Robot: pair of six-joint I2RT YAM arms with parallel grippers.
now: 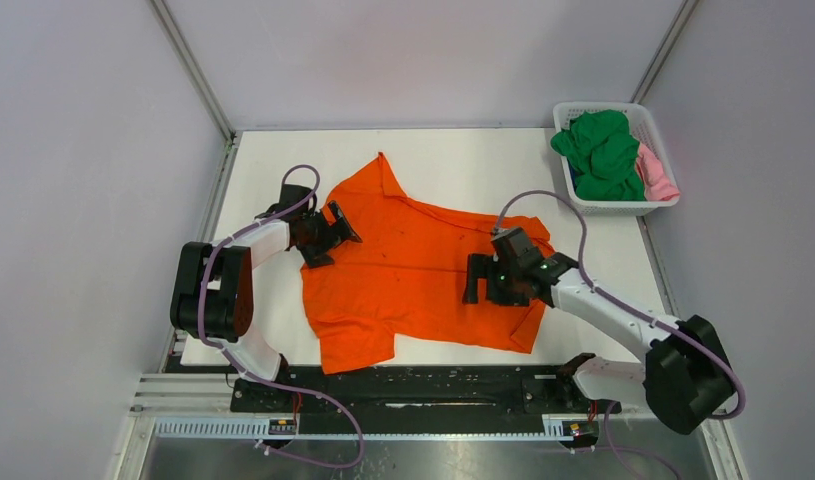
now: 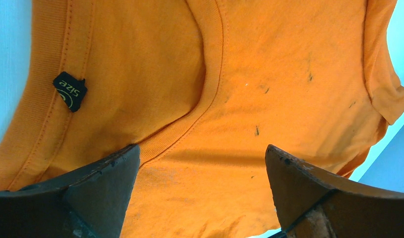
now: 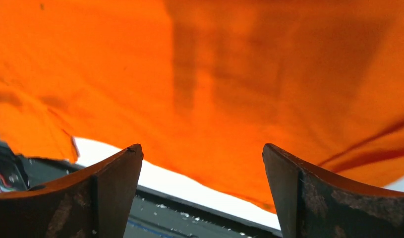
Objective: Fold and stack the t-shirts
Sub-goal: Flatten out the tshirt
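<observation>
Orange t-shirt [image 1: 413, 270]; green [image 1: 603, 150], pink shirts [image 1: 658, 172]; white basket [image 1: 648, 125]

Left arm [image 1: 245, 248] has its elbow folded at the far left and its forearm reaching right. Left gripper [image 1: 330, 240] points right, jaws spread wide. Right arm [image 1: 608, 303] has its elbow low at the right and its forearm angled up-left. Right gripper [image 1: 477, 280] points left, tipped down, jaws also wide apart. The grippers face each other, well apart.
</observation>
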